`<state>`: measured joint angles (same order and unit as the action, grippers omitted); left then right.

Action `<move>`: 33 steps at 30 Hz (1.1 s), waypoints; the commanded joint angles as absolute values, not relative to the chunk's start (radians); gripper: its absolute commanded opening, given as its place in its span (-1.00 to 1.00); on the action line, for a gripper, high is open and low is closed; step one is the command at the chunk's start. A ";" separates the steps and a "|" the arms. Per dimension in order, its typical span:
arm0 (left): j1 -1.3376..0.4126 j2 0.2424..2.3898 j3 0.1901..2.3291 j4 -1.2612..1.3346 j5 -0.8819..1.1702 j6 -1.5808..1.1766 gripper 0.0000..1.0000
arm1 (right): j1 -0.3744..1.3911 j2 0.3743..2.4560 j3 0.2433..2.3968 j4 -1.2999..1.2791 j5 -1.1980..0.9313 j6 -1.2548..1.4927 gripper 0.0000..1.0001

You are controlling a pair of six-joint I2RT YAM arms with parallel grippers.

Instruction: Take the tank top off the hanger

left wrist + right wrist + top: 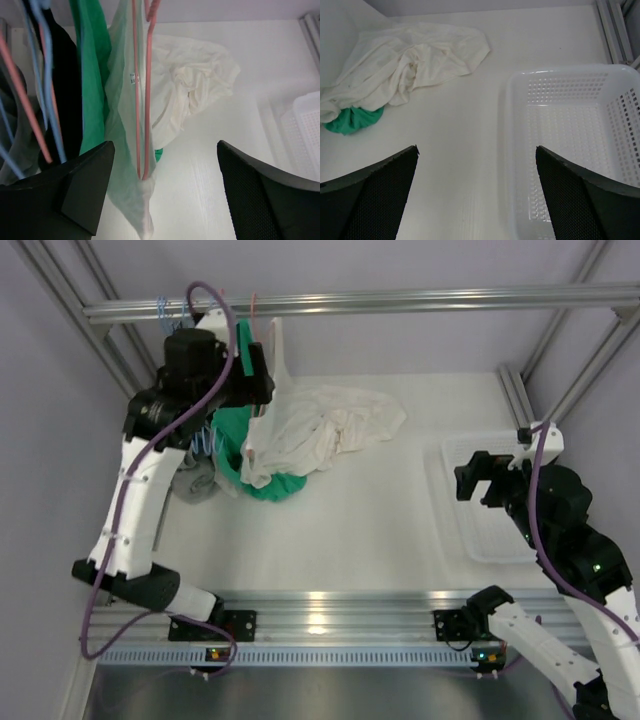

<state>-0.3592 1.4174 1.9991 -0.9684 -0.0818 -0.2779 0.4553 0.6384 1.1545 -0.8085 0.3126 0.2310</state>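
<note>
Left wrist: tank top (pixel 195 85) label (pixel 132 78) perhaps illegible; left fingers (pixel 75 192), right fingers (pixel 370 197) spread, empty.

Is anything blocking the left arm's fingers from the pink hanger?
Nothing visible does. The pink hanger hangs straight ahead of the open gap between the left fingers, with only the tank top draped on it.

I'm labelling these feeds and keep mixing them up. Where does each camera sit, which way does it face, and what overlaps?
Top external: above, behind the bases, looking down on the table; both arms show, left claw and right claw open.
Left wrist: on the left arm, looking down between its fingers at the hanger draped in the tank top.
Right wrist: on the right arm, looking down at the basket; its fingers show.
Shared: all three show the tank top.
</note>
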 commanded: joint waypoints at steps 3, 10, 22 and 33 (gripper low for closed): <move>-0.383 1.526 2.121 -0.928 -0.120 -0.225 0.39 | 0.462 0.637 1.135 -0.778 0.244 0.232 0.99; -0.385 1.546 2.005 -0.879 -0.239 -0.233 -0.03 | 0.460 0.618 1.132 -0.775 0.195 0.226 0.99; -0.385 1.542 1.921 -0.827 -0.210 -0.216 -0.73 | 0.460 0.615 1.101 -0.758 0.195 0.225 0.99; -0.387 1.535 1.946 -0.778 -0.169 -0.196 -1.00 | 0.462 0.614 1.071 -0.735 0.198 0.230 0.99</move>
<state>-0.3824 1.5681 1.9175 -0.8574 -0.1970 -0.2119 0.4553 0.6212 1.0851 -0.7963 0.2070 0.2287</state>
